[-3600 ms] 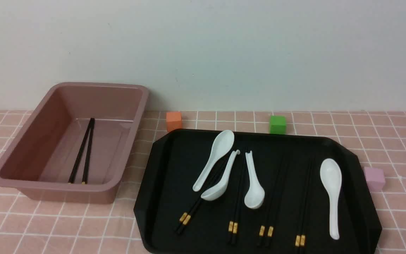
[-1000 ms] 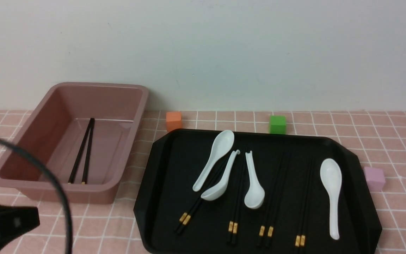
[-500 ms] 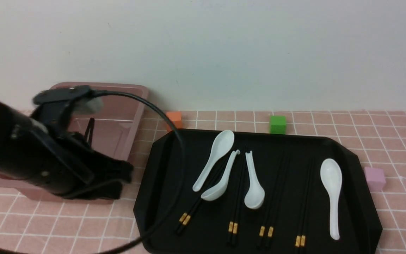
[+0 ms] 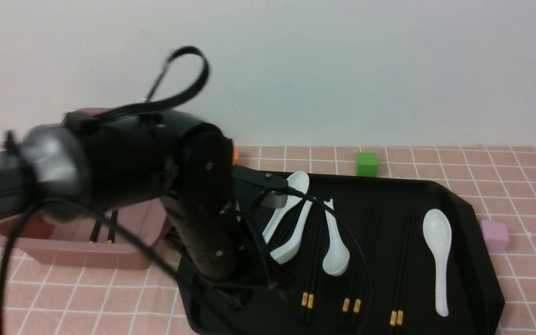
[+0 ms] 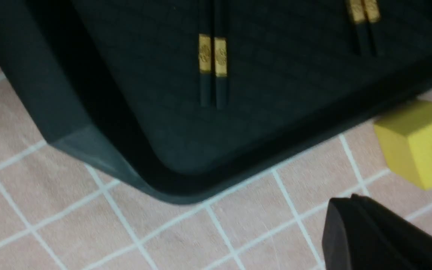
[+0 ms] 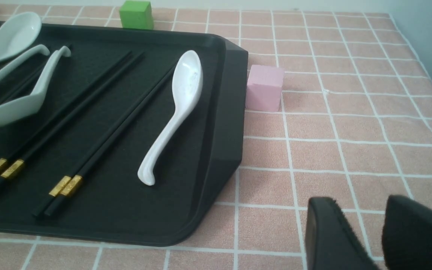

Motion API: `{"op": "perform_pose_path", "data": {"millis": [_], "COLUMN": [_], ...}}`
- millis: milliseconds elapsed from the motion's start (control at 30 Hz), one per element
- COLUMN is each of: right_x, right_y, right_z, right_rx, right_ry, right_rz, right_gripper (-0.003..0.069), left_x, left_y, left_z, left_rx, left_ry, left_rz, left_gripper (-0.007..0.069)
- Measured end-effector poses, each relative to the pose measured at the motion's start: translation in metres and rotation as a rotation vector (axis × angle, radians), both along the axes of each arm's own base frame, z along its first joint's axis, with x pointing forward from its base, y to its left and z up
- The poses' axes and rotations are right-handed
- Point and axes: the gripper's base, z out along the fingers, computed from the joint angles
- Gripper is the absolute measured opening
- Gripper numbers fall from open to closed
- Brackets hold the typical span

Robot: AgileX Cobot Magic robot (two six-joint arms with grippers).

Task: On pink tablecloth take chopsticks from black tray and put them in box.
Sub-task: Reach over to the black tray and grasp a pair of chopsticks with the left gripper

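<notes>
My left arm (image 4: 193, 200) hung at the near-left corner of the tray (image 5: 32, 82), jaws shut, the leftmost chopsticks (image 5: 212, 56) lying just beyond in it, running near-to-far, gold bands nearest, with the right gripper (image 6: 366, 210) parted, empty, way off right.

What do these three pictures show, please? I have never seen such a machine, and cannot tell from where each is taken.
It is a robot with two arms, each ending in a gripper. The front view looks forward from between the arms; the big black shape is the left arm, bent down over the tray. The other two views come from cameras on the wrists. On the pink tablecloth lie the black tray with chopsticks and white spoons, a mauve box with one pair inside, and small coloured cubes. The right gripper is open and holds nothing. Of the left one a finger shows, and that gripper is shut.
</notes>
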Motion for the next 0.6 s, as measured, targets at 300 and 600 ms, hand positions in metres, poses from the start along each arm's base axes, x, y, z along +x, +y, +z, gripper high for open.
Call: {"op": "perform_pose_path", "data": {"millis": [300,600], "right_x": [0.0,0.0], "right_y": [0.0,0.0], "right_z": [0.0,0.0], "right_rx": [0.0,0.0], "right_ry": [0.0,0.0], "right_rz": [0.0,0.0], "right_gripper": [0.024,0.024], "left_x": [0.027,0.037], "left_y": [-0.016,-0.02], "left_z": [-0.022,-0.05], "left_rx": [0.059,0.127], "left_ry": [-0.006,0.009], "left_rz": [-0.02,-0.042], "left_gripper": [0.0176,0.0365]}}
